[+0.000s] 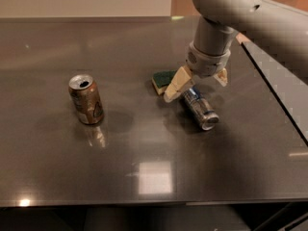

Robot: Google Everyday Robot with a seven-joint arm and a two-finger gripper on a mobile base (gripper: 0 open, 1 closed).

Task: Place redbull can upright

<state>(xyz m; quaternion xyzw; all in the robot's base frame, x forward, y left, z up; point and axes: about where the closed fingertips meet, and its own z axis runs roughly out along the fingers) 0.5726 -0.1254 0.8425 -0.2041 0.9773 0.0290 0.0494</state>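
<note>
Grasping seems the step now: the gripper (pixel 196 83) has its jaws spread, the lying redbull can (pixel 200 109) just below them; next, close and tip it upright.

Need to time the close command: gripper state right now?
Gripper: jaws open, holding nothing, poised over the far end of the redbull can, which lies on its side.
</note>
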